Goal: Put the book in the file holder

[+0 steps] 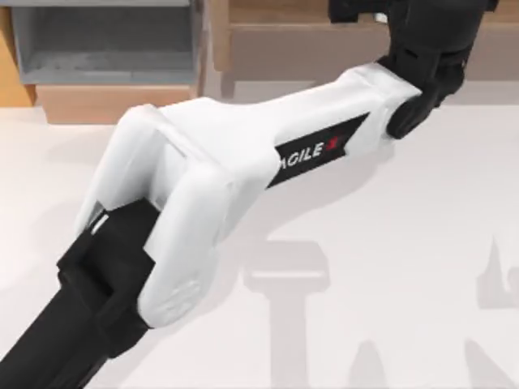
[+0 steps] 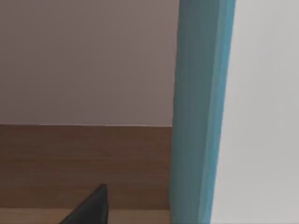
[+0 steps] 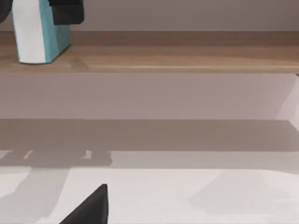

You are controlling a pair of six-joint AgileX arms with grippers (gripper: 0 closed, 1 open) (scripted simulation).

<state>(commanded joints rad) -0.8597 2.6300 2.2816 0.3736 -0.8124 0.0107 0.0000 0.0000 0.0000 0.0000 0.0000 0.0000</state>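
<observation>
At the far left of the top view, the file holder (image 1: 105, 44), a grey box-like compartment with a light wood front lip and an orange-tan side, is sitting at the back of the pale white table (image 1: 389, 267). It is standing open, with nothing showing inside.

The left arm's white link, marked with a black label, is stretching in a diagonal from the near left corner towards the far right. The left gripper (image 1: 413, 20), black, is reaching over the long brown wooden shelf (image 1: 324, 49) that is running along the back, to the right of the file holder.

In the right wrist view, the book (image 3: 39, 35), thick, with a light-blue cover and white page edges, is standing upright on that shelf, well apart from the file holder. Dark fingers (image 3: 67, 11) are open on either side of it, so the left gripper is not yet holding the book. In the left wrist view its teal cover is rising as a tall band beside the shelf's wood.

The right gripper (image 3: 91, 207) is hanging low over the table, facing the shelf; whether it is wide or narrow, I cannot tell.
</observation>
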